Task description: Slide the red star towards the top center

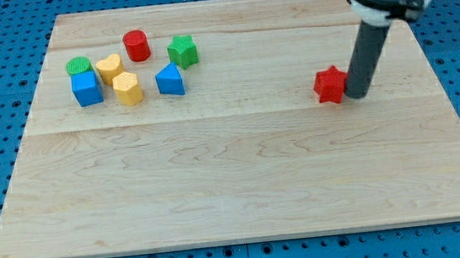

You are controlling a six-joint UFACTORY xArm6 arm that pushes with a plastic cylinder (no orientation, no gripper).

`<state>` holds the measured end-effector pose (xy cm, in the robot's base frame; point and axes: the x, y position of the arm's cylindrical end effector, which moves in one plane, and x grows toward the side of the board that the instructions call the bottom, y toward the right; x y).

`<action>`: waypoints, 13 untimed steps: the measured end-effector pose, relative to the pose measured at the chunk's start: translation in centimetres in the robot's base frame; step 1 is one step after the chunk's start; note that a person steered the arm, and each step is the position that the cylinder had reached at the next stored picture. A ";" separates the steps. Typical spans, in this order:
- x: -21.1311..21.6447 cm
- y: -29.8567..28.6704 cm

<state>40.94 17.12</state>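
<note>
The red star [329, 85] lies on the wooden board [243, 178] at the view's right, a little above mid height. My tip [357, 95] stands right beside the star, on its right side, touching or nearly touching it. The dark rod rises from there to the arm at the view's top right.
A cluster of blocks sits at the view's upper left: a red cylinder [136, 46], a green star [182, 51], a green cylinder [78, 66], a yellow heart [109, 68], a yellow hexagon [127, 87], a blue cube [86, 89] and a blue wedge-like block [170, 80].
</note>
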 end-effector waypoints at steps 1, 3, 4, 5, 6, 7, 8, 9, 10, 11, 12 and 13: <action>-4.5 -1.5; 2.7 3.0; 2.4 -1.9; 0.8 -4.6; -0.2 -6.4; -0.4 -6.8; -1.7 -4.9; -5.2 -3.7; -9.3 -3.4; -13.0 -2.1; -16.4 -1.8; -17.9 -1.1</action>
